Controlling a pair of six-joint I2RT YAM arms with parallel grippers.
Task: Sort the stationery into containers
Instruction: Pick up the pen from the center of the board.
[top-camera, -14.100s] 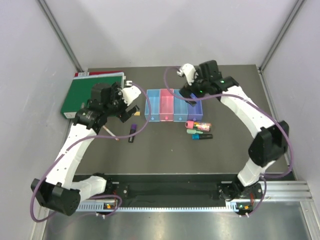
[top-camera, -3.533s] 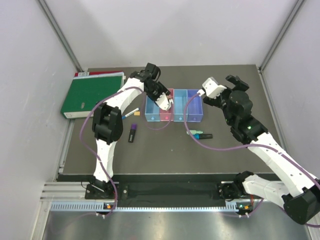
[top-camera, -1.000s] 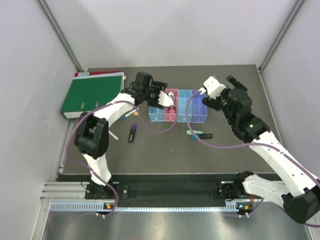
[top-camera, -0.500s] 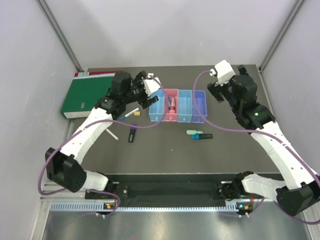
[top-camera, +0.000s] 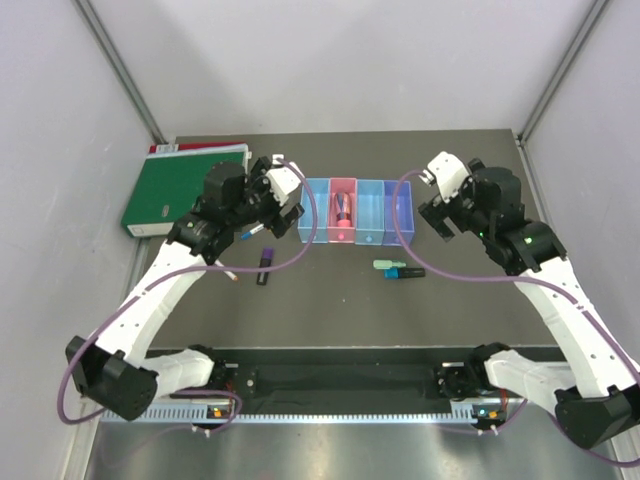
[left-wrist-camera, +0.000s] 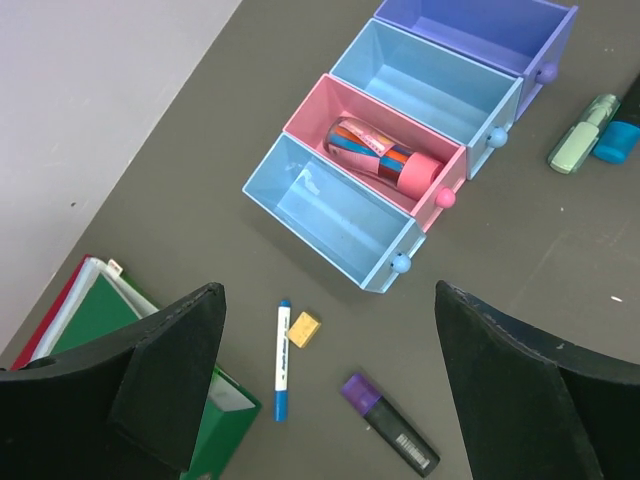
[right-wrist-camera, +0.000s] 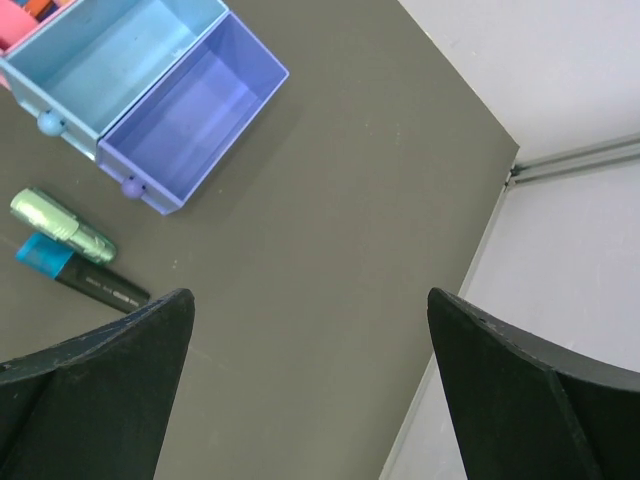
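Observation:
The four joined bins (top-camera: 356, 238) stand in a row: light blue (left-wrist-camera: 300, 195), pink (left-wrist-camera: 320, 110), light blue (left-wrist-camera: 430, 85), purple-blue (left-wrist-camera: 480, 30). A multi-coloured tube with a pink cap (left-wrist-camera: 385, 160) lies in the pink bin. My left gripper (top-camera: 285, 205) is open and empty, above a blue-ended white pen (left-wrist-camera: 282, 360), a small yellow eraser (left-wrist-camera: 304, 329) and a purple-capped black marker (left-wrist-camera: 390, 437). My right gripper (top-camera: 437, 215) is open and empty, right of the bins. A green marker (right-wrist-camera: 60, 228) and a blue-capped black marker (right-wrist-camera: 80, 275) lie in front of the purple-blue bin (right-wrist-camera: 190, 115).
A large green binder (top-camera: 185, 185) lies at the far left. A thin white pen with an orange end (top-camera: 222, 270) lies on the table under the left arm. The table's right edge with a metal rail (right-wrist-camera: 560, 165) is close to the right gripper.
The left gripper has drawn back to the left, away from the bins, and stays open. The right gripper has come up and nearer. The multi-coloured tube has moved from the table into the pink bin.

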